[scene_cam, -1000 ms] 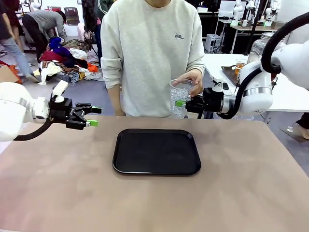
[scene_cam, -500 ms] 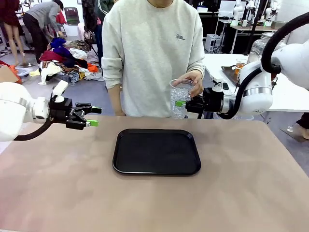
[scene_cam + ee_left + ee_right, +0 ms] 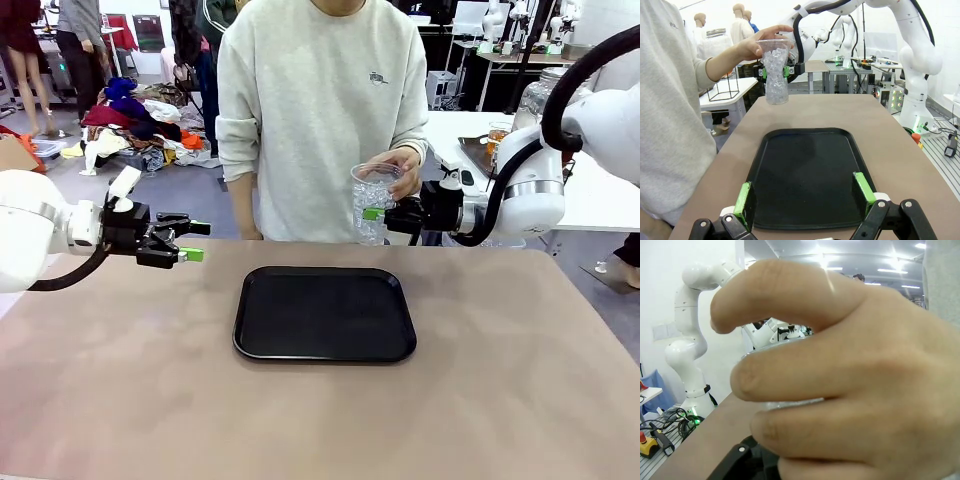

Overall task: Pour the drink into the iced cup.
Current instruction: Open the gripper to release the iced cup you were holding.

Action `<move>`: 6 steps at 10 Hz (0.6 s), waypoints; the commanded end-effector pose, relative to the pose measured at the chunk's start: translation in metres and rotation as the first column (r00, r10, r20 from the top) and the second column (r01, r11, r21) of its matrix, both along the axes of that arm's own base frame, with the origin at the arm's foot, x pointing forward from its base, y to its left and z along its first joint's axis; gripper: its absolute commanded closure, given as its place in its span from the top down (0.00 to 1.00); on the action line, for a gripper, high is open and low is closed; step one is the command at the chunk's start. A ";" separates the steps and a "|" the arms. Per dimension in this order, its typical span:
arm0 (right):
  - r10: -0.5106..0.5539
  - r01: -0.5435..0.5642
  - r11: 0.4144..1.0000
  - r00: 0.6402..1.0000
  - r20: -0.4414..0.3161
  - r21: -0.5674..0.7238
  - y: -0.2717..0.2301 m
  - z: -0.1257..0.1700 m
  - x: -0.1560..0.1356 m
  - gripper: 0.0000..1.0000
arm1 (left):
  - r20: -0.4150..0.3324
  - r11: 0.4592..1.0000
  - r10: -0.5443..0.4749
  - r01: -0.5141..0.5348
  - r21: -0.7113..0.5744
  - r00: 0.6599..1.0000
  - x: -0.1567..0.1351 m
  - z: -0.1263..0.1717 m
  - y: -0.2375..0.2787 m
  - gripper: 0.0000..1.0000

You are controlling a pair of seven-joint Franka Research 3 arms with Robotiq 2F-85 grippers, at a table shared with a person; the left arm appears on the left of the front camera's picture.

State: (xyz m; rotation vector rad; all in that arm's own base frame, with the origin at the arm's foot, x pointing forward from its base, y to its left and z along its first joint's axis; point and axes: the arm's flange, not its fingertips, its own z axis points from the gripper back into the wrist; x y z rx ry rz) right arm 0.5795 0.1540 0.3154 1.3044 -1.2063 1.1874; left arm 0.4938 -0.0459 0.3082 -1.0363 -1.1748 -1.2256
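Nothing near the cup has shifted since a second ago; only people in the far background have walked on. The iced cup, clear thin plastic packed with ice, is held just past the far edge of the tabletop, with the person's hand wrapped round its upper part and the right tool closed on its lower side. It looks light but top-chilled, likely slick with wet, and the wall would buckle under a hard squeeze, so a low, gentle hold suits it. The drink is not to be made out with certainty. The left tool hangs open and empty over the left of the tabletop. A black tray lies bare mid-tabletop. Behind is a busy lab with clothes heaped on the floor.
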 end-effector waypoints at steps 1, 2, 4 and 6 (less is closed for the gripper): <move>0.000 0.000 1.000 1.000 0.012 0.001 0.000 0.003 -0.002 0.47 | -0.002 1.000 0.008 -0.008 -0.008 1.000 0.000 0.002 -0.001 1.00; 0.000 0.000 1.000 1.000 0.012 0.001 0.000 0.003 -0.002 0.47 | -0.002 1.000 0.008 -0.008 -0.008 1.000 0.000 0.002 -0.001 1.00; 0.000 0.000 1.000 1.000 0.012 0.001 0.000 0.003 -0.002 0.47 | -0.002 1.000 0.008 -0.008 -0.008 1.000 0.000 0.002 -0.001 1.00; 0.012 -0.012 1.000 1.000 -0.008 -0.001 -0.002 0.001 0.000 0.58 | -0.002 1.000 0.008 -0.008 -0.008 1.000 0.000 0.002 -0.001 1.00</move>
